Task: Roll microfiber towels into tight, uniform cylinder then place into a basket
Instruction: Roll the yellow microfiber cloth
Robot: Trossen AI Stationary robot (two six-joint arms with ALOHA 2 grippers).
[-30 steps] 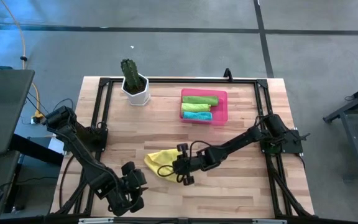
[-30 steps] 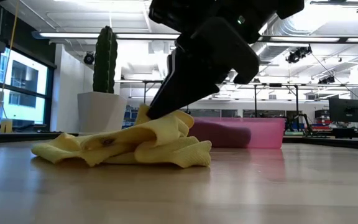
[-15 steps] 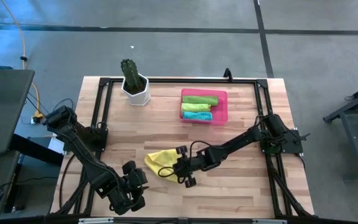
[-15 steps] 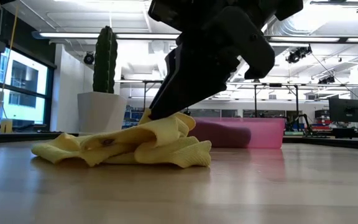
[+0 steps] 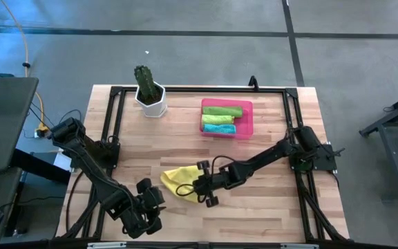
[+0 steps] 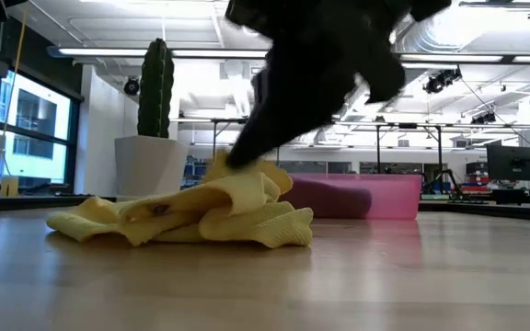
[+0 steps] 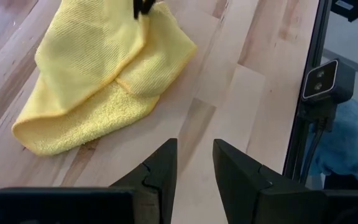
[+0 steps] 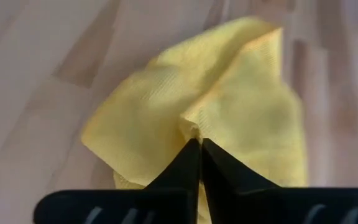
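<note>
A crumpled yellow microfiber towel (image 5: 175,178) lies on the wooden table near its middle, partly folded over itself (image 7: 92,74). My right gripper (image 5: 189,185) comes in from the right and is shut on a raised fold at the towel's top (image 6: 247,179). My left gripper (image 5: 150,196) hangs open near the table's front left, short of the towel and touching nothing (image 7: 194,146). The pink basket (image 5: 247,119) stands at the back with rolled green (image 5: 221,111) and teal (image 5: 218,127) towels in it. My right gripper pinches a small puckered fold of the yellow towel (image 8: 193,129) between its two fingertips (image 8: 188,155), near the cloth's middle ridge. The fingers slant down from the table's right side. The rest of the towel lies slack on the table (image 6: 173,225).
A white pot with a cactus (image 5: 149,97) stands at the back left. A black frame (image 5: 185,88) runs along the table's edges, with a camera on its near rail (image 7: 319,87). Bare wood lies in front of the towel and to its right.
My right gripper has shifted a little at the towel's raised fold and shows blurred in the low view. The towel lies in the same place on the table as before.
</note>
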